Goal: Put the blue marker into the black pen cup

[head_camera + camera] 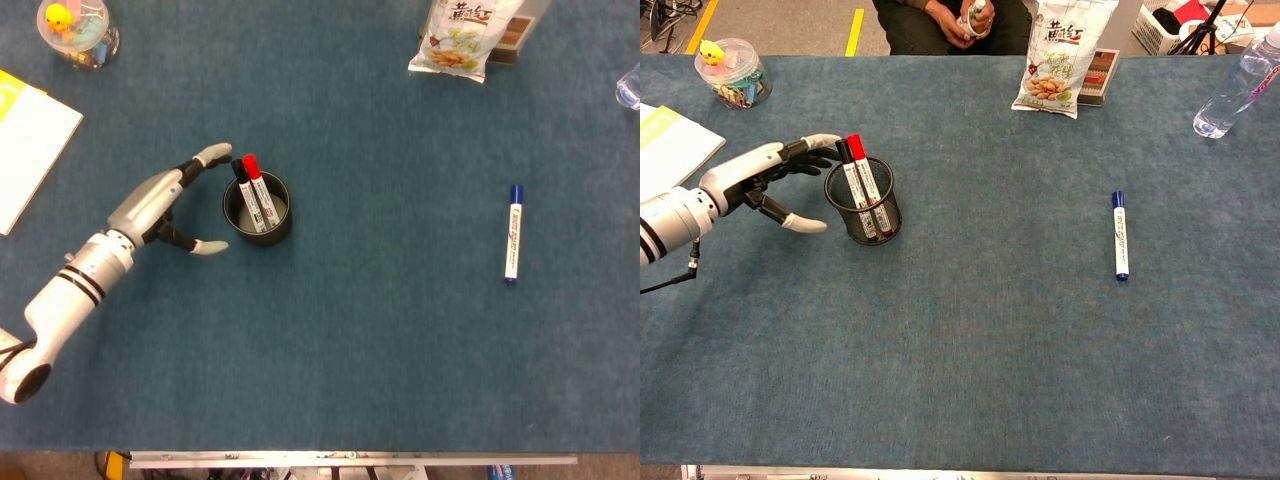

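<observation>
The blue marker (513, 235) (1120, 235) lies flat on the blue cloth at the right, lengthwise toward me, with nothing touching it. The black mesh pen cup (258, 209) (863, 201) stands upright left of centre and holds a red-capped and a black-capped marker. My left hand (178, 203) (777, 181) is just left of the cup, fingers spread wide around empty space, one fingertip near the cup's rim. Neither view shows my right hand.
A snack bag (463, 38) (1060, 55) and a small box stand at the far edge. A water bottle (1238, 85) is at far right. A clear jar of small items (78, 30) (733, 71) and a notebook (25, 145) (668, 148) sit at left.
</observation>
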{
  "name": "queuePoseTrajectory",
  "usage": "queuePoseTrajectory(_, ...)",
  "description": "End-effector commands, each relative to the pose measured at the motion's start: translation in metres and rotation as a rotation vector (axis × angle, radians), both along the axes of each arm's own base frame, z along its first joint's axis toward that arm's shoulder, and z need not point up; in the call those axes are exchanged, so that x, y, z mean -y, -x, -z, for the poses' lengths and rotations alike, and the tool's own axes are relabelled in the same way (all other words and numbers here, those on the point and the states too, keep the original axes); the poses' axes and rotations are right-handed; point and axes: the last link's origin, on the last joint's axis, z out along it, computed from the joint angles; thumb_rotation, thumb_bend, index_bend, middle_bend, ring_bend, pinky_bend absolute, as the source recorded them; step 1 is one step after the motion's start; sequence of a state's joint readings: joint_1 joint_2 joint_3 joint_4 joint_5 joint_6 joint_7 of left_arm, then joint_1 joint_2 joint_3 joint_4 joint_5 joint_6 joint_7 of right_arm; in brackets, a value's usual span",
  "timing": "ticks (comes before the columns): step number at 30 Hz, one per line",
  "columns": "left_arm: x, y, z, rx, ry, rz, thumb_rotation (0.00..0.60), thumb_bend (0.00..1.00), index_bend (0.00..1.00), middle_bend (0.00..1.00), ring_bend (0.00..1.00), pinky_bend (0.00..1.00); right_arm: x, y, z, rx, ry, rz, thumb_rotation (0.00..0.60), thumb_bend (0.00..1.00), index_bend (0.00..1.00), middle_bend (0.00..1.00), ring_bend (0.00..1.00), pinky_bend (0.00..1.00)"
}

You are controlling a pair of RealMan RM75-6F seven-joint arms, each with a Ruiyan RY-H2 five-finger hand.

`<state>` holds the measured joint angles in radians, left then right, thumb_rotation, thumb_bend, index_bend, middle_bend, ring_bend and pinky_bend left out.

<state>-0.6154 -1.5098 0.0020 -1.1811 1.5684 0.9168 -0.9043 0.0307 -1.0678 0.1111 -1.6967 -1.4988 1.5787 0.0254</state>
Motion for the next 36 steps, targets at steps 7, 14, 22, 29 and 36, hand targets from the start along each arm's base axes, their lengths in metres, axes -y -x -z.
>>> queuePoseTrajectory(7,0.000,-0.012,0.017,0.037,0.019,-0.005,0.600,0.09,0.05,0.14,0.13,0.13,-0.003,0.003,-0.002,0.004,0.004,0.007,0.600,0.20,0.42,0.32,0.22,0.35)
queuePoseTrajectory(14,-0.002,-0.019,0.029,0.067,0.013,-0.028,0.600,0.09,0.08,0.17,0.16,0.15,-0.005,0.006,-0.004,0.011,0.014,0.013,0.600,0.20,0.42,0.32,0.22,0.35)
queuePoseTrajectory(22,-0.004,-0.022,0.035,0.080,0.003,-0.038,0.600,0.09,0.13,0.22,0.20,0.16,-0.007,0.009,-0.006,0.013,0.019,0.018,0.600,0.20,0.42,0.32,0.22,0.35)
queuePoseTrajectory(29,-0.002,-0.025,0.040,0.112,-0.011,-0.049,0.600,0.09,0.24,0.32,0.29,0.25,-0.007,0.009,-0.007,0.010,0.019,0.017,0.600,0.20,0.42,0.32,0.22,0.35)
queuePoseTrajectory(36,0.001,-0.031,0.045,0.142,-0.011,-0.059,0.600,0.09,0.31,0.38,0.35,0.28,-0.004,0.006,-0.005,0.001,-0.008,0.000,0.600,0.20,0.42,0.32,0.22,0.35)
